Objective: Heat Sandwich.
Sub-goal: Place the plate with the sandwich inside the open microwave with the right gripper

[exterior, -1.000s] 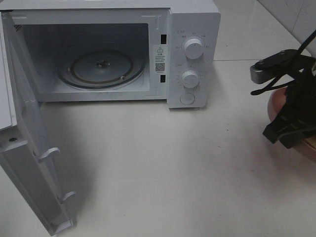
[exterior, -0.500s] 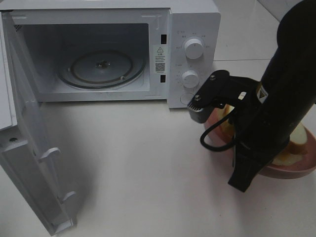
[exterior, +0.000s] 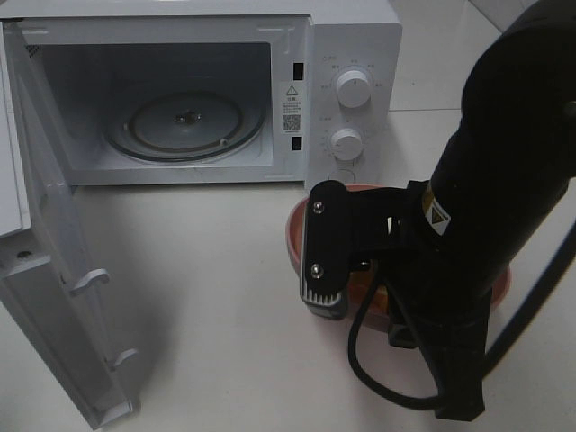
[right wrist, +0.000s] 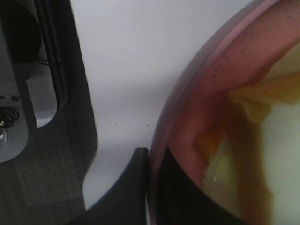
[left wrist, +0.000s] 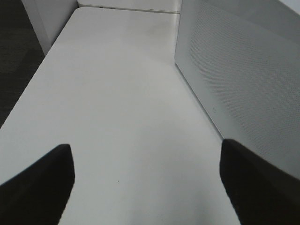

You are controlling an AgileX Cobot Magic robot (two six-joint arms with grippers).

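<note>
Soft even light, blurred close-ups

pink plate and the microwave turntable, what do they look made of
Pink plate: probably plastic or glazed ceramic; the look leaves it open. It is smooth and evenly coloured, with a soft sheen along the raised rim and small dark specks on the inside wall.
Turntable: looks like clear glass. The centre hub and the cavity floor show through it, and its rim catches light.

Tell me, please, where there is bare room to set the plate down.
Bare counter lies between the open microwave door and the pink plate; the glass turntable is empty. Around the right arm it is crowded.
</note>
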